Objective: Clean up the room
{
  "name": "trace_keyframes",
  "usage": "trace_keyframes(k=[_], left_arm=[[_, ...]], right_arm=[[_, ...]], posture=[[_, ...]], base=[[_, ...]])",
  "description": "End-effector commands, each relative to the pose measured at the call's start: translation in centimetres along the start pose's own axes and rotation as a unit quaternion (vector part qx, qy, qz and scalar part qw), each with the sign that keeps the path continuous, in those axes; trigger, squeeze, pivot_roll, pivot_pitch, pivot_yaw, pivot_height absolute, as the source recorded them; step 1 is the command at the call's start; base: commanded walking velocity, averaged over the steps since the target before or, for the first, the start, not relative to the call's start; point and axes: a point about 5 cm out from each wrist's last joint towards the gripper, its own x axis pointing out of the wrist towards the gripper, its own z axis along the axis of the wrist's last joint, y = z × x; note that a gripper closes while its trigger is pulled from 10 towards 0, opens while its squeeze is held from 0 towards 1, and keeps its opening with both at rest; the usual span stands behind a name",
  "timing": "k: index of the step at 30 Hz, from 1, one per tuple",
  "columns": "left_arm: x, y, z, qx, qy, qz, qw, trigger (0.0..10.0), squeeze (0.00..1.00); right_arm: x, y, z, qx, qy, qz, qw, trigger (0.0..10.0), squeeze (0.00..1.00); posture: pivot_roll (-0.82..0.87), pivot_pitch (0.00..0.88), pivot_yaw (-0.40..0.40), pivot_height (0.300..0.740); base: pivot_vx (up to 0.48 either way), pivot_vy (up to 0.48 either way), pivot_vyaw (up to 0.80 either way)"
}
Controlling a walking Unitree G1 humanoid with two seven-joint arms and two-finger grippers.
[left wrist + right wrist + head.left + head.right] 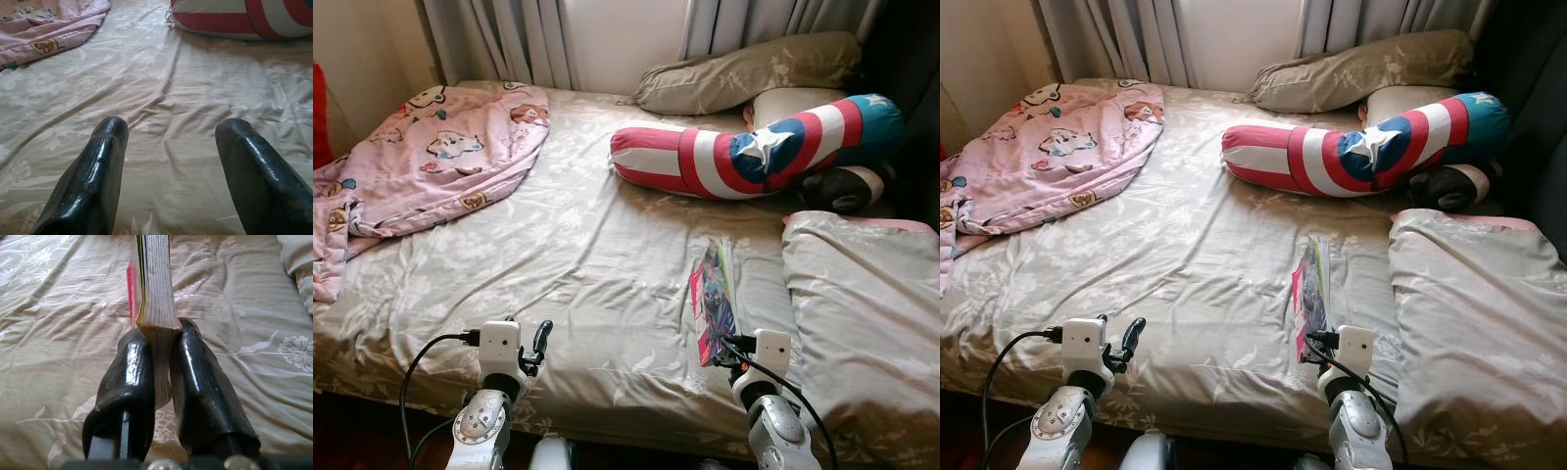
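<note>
Bed (pixel 587 255) under a beige floral sheet, spanning nearly the whole head view, with grey curtains (pixel 509 39) behind its far edge. Pink cartoon-print blanket (pixel 421 157) crumpled over the bed's far-left part. Folded beige duvet (pixel 862 313) on the bed's right side, pink trim along its far edge. Long bolster (pixel 754 147) in red, white and blue with a white star, across the bed's far-right part; beige pillow (pixel 744 73) behind it toward the head of the bed, a second pale pillow (pixel 793 101) partly hidden beneath, and a dark rounded cushion (pixel 842 188) at the bolster's right end, its nature unclear. Book (pixel 715 299) with a colourful cover and a pink edge, at the bed's near-right, just left of the duvet, lengthwise toward the bolster and tilted on edge above the sheet. Right gripper (pixel 164 340) at the bed's near edge, black fingers (pixel 129 377) closed tight on the book's near end, page block upright between them in the wrist view. Left gripper (pixel 171 134) over the bed's near-left edge, fingers (pixel 98 166) spread wide apart above bare sheet, nothing between them, well apart from the book.
</note>
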Motion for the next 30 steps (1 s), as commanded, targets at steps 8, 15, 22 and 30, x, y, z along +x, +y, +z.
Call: trace_keyframes(k=[8,15,22,30], left_arm=[[0.1,-0.1,0.3,-0.005,-0.001,-0.005,1.000,10.0,0.00],[0.0,-0.1,0.3,-0.004,-0.002,-0.007,1.000,10.0,0.00],[0.0,-0.3,0.5,0.002,-0.005,-0.017,1.000,10.0,0.00],[-0.3,0.2,0.5,0.007,-0.002,-0.023,1.000,10.0,0.00]], right_arm=[[0.4,0.6,0.5,-0.001,-0.011,0.019,1.000,10.0,0.00],[0.4,0.7,0.5,0.001,-0.010,0.024,1.000,10.0,0.00],[1.0,0.8,0.8,0.013,-0.008,0.022,1.000,10.0,0.00],[2.1,0.8,2.0,0.071,-0.014,0.001,0.997,10.0,0.00]], posture=[[0.08,0.042,-0.042,0.661],[0.08,0.049,-0.041,0.661],[0.08,0.061,-0.039,0.661],[0.11,0.083,-0.028,0.661]], base=[[0.253,0.000,0.00],[0.298,0.000,0.00],[0.139,0.000,0.00],[0.000,0.000,0.00]])
